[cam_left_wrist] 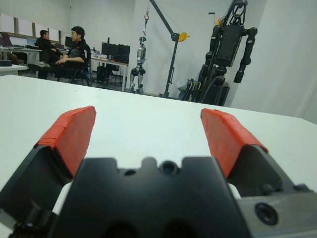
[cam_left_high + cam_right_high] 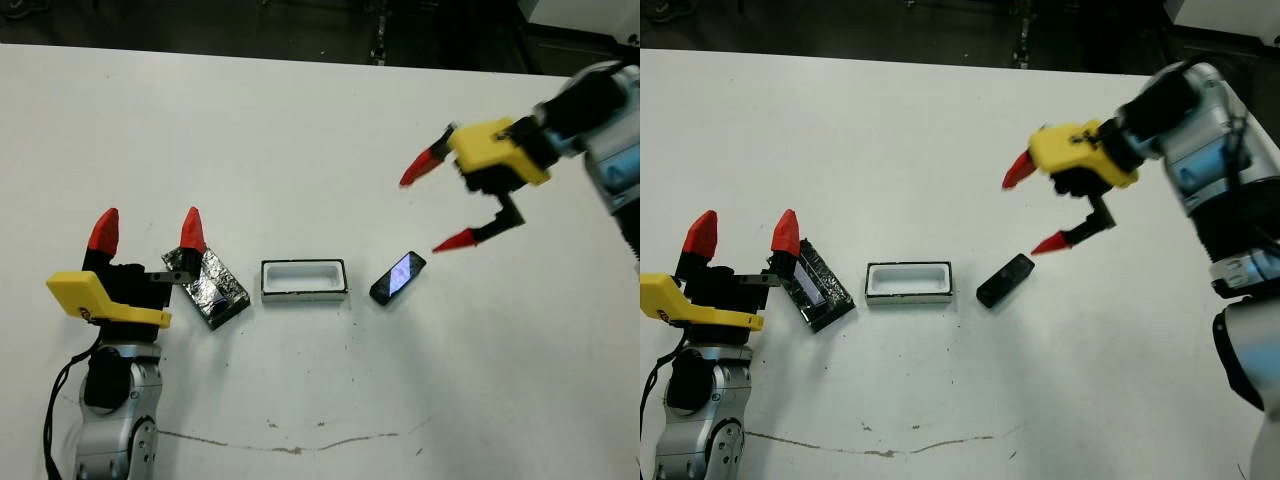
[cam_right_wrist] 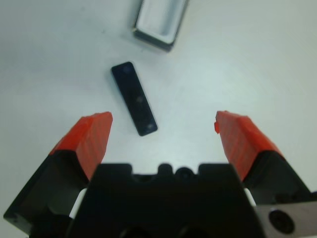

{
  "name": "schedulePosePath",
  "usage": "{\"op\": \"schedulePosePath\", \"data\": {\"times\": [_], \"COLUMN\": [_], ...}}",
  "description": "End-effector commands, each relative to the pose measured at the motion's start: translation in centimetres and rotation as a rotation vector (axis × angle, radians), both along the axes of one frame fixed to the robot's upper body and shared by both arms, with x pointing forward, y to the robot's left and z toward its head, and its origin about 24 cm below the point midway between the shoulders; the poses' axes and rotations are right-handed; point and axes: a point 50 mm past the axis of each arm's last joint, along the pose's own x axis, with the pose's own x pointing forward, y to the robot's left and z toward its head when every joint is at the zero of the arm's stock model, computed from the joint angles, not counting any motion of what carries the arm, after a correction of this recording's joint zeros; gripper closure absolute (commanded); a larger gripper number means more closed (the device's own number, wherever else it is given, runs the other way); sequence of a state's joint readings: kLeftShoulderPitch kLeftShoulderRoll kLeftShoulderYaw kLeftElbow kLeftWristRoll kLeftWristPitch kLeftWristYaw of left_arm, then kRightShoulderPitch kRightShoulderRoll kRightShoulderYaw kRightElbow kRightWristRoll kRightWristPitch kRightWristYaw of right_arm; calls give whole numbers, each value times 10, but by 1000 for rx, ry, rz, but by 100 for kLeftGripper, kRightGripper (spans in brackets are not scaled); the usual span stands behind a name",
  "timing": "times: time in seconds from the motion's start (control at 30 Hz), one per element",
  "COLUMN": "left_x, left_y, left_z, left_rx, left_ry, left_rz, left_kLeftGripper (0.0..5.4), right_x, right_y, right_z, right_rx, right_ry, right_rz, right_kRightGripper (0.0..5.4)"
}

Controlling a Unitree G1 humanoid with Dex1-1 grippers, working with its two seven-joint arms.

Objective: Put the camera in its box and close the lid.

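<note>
The right claw (image 2: 438, 205) hangs wide open and empty above the camera (image 2: 397, 277), which lies askew on the bench (image 2: 300, 130) just right of the open box (image 2: 304, 280). The left claw (image 2: 148, 232), also spread and empty, rests beside the lid (image 2: 214, 285).

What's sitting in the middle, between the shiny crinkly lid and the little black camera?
The box sits there, open and empty, with the lid on one side and the camera on the other. The left eye view shows it.
</note>
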State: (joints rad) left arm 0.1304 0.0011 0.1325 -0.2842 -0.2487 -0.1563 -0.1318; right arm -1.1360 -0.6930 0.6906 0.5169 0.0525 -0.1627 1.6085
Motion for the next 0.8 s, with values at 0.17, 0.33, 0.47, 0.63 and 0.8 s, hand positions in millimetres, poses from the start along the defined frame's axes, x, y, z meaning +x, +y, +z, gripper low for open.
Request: {"op": "schedulePosePath", "data": {"times": [0.17,0.33,0.47,0.63,0.8], "left_x": [-2,-2,-2,-2,-1], "left_y": [0,0,0,-1,-2], "left_z": [-3,-4,-4,-4,-3], "left_rx": [-4,-14,2,-8,-5], "left_ry": [17,20,18,19,22], "left_rz": [10,6,14,0,-5], "left_kLeftGripper": [0,0,0,0,0], "right_x": [-1,0,-1,0,0], "right_y": [12,18,23,24,25], "right_z": [-10,-22,-22,-22,-27], "right_rx": [-137,-153,-112,-98,-82], "right_ry": [35,75,59,52,76], "right_rz": [55,50,90,86,71], "right_kRightGripper": [0,0,0,0,0]}}
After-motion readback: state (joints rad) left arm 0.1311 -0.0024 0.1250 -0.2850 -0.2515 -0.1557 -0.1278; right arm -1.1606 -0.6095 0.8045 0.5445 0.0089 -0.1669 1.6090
